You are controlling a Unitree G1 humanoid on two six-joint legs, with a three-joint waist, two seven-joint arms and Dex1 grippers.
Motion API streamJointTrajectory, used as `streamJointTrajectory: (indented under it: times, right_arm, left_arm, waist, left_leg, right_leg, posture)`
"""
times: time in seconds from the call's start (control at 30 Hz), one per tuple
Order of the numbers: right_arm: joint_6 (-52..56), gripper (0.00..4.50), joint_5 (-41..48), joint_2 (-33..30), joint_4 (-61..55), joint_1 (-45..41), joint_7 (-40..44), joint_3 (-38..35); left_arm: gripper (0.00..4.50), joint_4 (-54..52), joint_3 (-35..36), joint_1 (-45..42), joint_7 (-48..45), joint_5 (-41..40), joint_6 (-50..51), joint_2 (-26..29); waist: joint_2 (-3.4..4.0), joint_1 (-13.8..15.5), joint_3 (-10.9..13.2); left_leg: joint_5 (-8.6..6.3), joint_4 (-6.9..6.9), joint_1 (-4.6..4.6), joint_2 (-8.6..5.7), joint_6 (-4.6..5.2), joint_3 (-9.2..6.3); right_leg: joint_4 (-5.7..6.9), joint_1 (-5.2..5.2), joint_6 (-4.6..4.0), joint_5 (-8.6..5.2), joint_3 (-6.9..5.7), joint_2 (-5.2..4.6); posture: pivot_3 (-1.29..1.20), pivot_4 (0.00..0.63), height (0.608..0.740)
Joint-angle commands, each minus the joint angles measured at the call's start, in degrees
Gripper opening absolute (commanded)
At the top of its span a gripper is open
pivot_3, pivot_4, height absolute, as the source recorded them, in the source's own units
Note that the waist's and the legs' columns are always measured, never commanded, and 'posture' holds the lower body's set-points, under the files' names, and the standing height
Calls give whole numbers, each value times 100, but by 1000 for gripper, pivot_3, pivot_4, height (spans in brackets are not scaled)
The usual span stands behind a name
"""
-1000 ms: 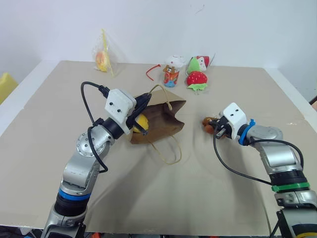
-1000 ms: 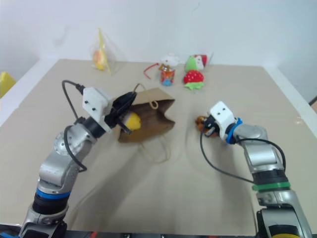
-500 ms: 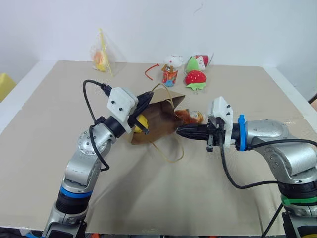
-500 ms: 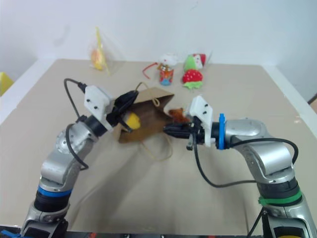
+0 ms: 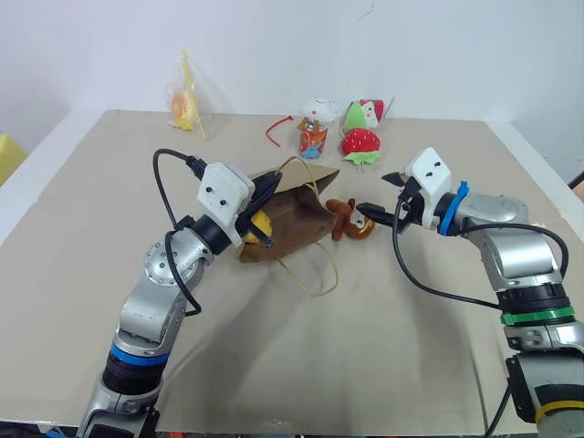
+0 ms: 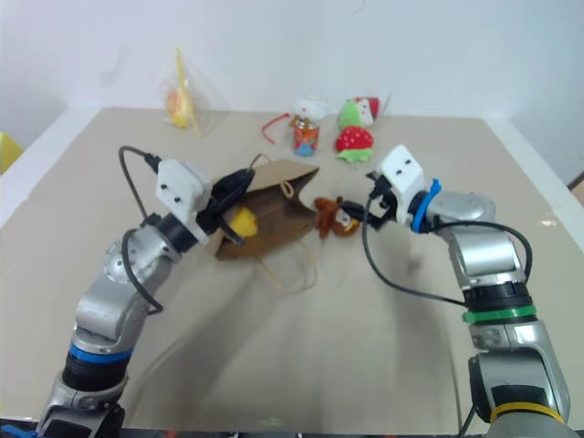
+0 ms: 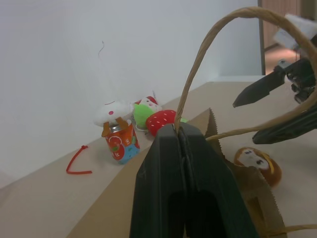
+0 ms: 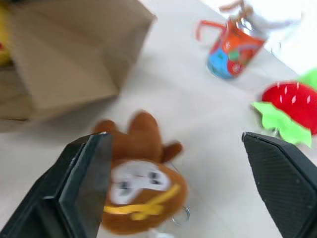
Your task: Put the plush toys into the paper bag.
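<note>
Your right gripper (image 5: 376,208) has let go of the brown monkey plush (image 5: 347,219) it carried a moment ago and pulled back, its fingers now spread wide with nothing between them. The monkey lies on the table (image 5: 383,356) just ahead of those fingertips, beside the closed end of the paper bag (image 5: 290,215) and not inside it.

Your left gripper (image 7: 181,148) is clamped shut on the bag's rim where the cord handle (image 7: 208,59) rises, holding the mouth up. The yellow plush (image 5: 261,224) sits in that mouth, right beside the left fingers.

So I judge one toy is in and the monkey is still left to bag; you'll need to regrasp it and bring it round to the open end. I can read no writing or brand on anything.
</note>
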Motion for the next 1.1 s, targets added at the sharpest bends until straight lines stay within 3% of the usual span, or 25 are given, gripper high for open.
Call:
streamJointTrajectory:
  times: [0.03,0.47,0.63,0.67,0.7,0.73,0.77,0.87,1.0,1.1]
  right_arm:
    - [-245,4366,-171,155,427,-220,154,139]
    - [-571,4366,-620,818,1943,-292,-10,300]
    - [-887,2840,-739,898,2016,-279,-137,210]
    - [-923,2203,-756,904,2019,-281,-161,199]
    - [-1000,2203,-799,892,2015,-285,-172,213]
    - [-1035,1488,-819,880,1997,-284,-175,214]
    - [-1053,1327,-831,874,1980,-286,-172,207]
    - [-1109,263,-849,822,1841,-258,-128,182]
    - [-946,196,-737,638,1489,-310,32,30]
    - [-702,196,-555,125,1036,-433,701,-39]
  left_arm:
    - [0,-240,44,3,21,-4,-85,2]
    - [0,-315,65,13,31,-2,-34,52]
    - [0,-322,77,7,37,-5,-5,62]
    - [0,-316,77,4,38,-4,-4,62]
    - [0,-308,74,1,39,-3,-4,60]
    - [0,-300,70,-2,39,-3,-3,56]
    - [0,-291,66,-7,38,-3,-2,54]
    - [0,-267,53,-12,37,-2,-5,42]
    - [0,-253,55,-9,31,-6,-3,42]
    - [0,-231,64,-20,28,-6,0,48]
  waist:
    - [0,-2,0]
    - [1,-7,0]
    - [1,-9,0]
    - [1,-9,0]
    - [1,-9,0]
    - [1,-9,0]
    - [1,-9,0]
    - [1,-8,0]
    - [2,-6,1]
    - [8,1,4]
  left_leg:
    - [0,0,0,0,0,0]
    - [0,3,-1,-2,0,3]
    - [0,3,1,0,0,1]
    - [0,3,1,2,0,1]
    - [0,3,1,2,0,1]
    - [0,3,1,2,0,1]
    - [0,3,1,2,0,1]
    - [0,3,1,1,0,2]
    - [0,3,0,0,0,3]
    - [0,3,-1,-2,0,2]
  right_leg:
    - [0,0,0,0,0,0]
    - [1,1,2,2,2,-3]
    - [2,1,2,2,1,0]
    - [2,1,2,2,1,2]
    - [2,1,2,2,1,2]
    - [2,1,2,2,1,2]
    - [2,1,2,2,1,2]
    - [2,1,2,2,2,1]
    - [2,1,2,2,2,-2]
    - [2,1,2,2,1,-4]
  posture:
    - [0,150,740]
    - [0,150,740]
    - [0,150,740]
    - [0,150,740]
    - [0,150,740]
    - [0,150,740]
    - [0,150,740]
    - [0,150,740]
    - [0,150,740]
    - [0,150,740]
